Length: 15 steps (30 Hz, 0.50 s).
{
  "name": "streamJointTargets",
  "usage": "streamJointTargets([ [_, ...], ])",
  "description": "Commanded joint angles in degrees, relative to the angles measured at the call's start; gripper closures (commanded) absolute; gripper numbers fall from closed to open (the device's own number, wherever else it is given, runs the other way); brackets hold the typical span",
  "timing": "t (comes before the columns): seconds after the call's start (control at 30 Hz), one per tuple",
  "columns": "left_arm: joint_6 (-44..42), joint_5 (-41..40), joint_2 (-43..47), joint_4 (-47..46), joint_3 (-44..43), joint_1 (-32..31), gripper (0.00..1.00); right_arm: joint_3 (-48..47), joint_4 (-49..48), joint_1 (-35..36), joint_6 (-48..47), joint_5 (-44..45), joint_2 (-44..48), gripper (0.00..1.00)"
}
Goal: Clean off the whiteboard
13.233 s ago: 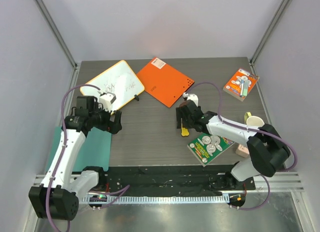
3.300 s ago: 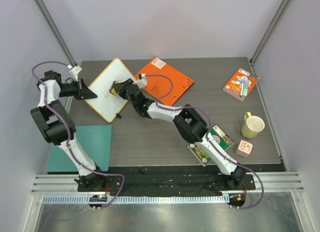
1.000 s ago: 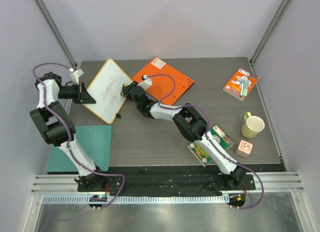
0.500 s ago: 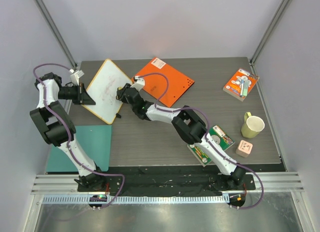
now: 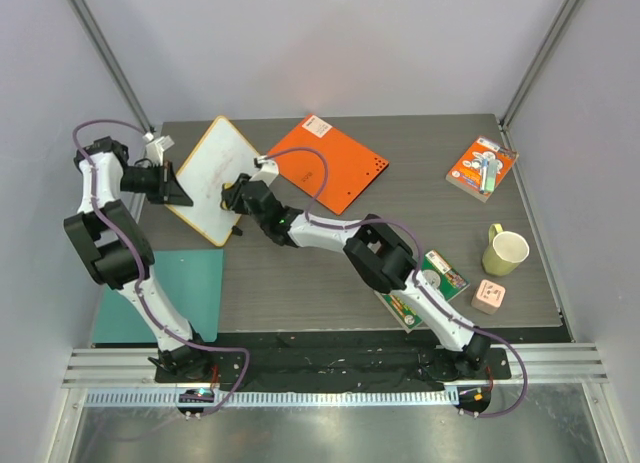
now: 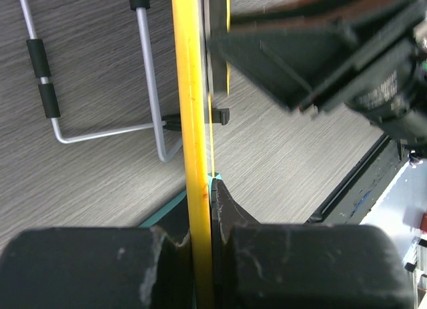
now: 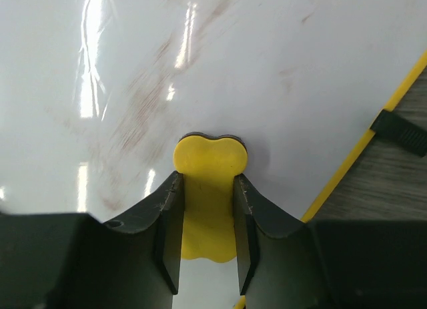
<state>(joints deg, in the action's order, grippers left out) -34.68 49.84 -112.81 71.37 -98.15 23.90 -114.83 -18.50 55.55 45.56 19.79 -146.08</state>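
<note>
The whiteboard [image 5: 212,173] stands tilted up at the table's back left, its face white with faint reddish-brown smears [image 7: 140,115]. My left gripper [image 5: 180,190] is shut on its left edge. In the left wrist view the yellow rim [image 6: 192,122] runs edge-on between that gripper's [image 6: 203,212] jaws. My right gripper [image 5: 238,197] is shut on a yellow eraser [image 7: 210,155]. It presses the eraser flat against the board's face [image 7: 220,62], near the board's lower right rim [image 7: 363,145].
A wire stand [image 6: 150,89] sticks out behind the board. An orange board [image 5: 332,163] lies just right of it and a teal sheet [image 5: 195,288] at the near left. An orange packet [image 5: 482,167], a mug [image 5: 505,251], a pink cube [image 5: 488,296] and a green packet [image 5: 425,283] sit on the right.
My right gripper has slid the eraser down and left across the board toward its near edge. The left gripper keeps its hold on the board's edge.
</note>
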Motion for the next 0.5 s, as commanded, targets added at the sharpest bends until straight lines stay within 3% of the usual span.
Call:
streamJointTargets([
  [0.0,-6.98,2.71,-3.02,-3.26,-0.9,-6.41,1.0,4.61,3.47,8.87,1.2,-13.46,-0.35,0.99],
  [0.17,-6.63,3.77,-2.76,-3.17,-1.08,-6.59,1.0,6.46,2.77,9.93,1.2,-11.01,-0.17,0.99],
  [0.47,-8.21,3.77,-2.32,-1.33,-1.34,-6.67,1.0,12.34,1.01,5.1,2.96,2.79,4.22,0.99],
])
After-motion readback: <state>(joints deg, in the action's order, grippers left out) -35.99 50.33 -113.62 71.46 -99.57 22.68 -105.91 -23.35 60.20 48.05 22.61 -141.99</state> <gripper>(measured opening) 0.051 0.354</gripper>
